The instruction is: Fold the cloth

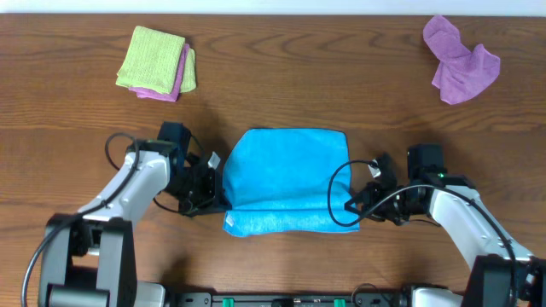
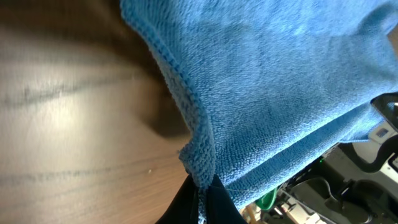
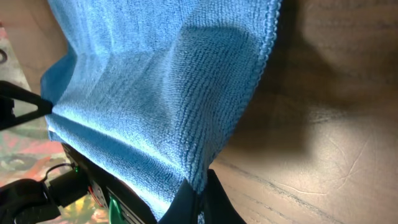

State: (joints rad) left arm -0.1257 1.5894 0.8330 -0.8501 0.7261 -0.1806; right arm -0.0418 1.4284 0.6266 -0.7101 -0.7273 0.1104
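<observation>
One cloth, soft, light, floppy; left gripper and right gripper each pinch a hemmed corner, likely the best hold.

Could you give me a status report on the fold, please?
Both shut on cloth corners: left gripper, right gripper. Cloth partly folded. Well clear: green cloth, purple cloth.

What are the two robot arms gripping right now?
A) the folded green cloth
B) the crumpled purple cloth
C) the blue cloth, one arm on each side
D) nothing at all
C: in each wrist view the jaws are pinched shut on an edge of the blue cloth, while the purple cloth and the green cloth lie well away from both arms.
</observation>
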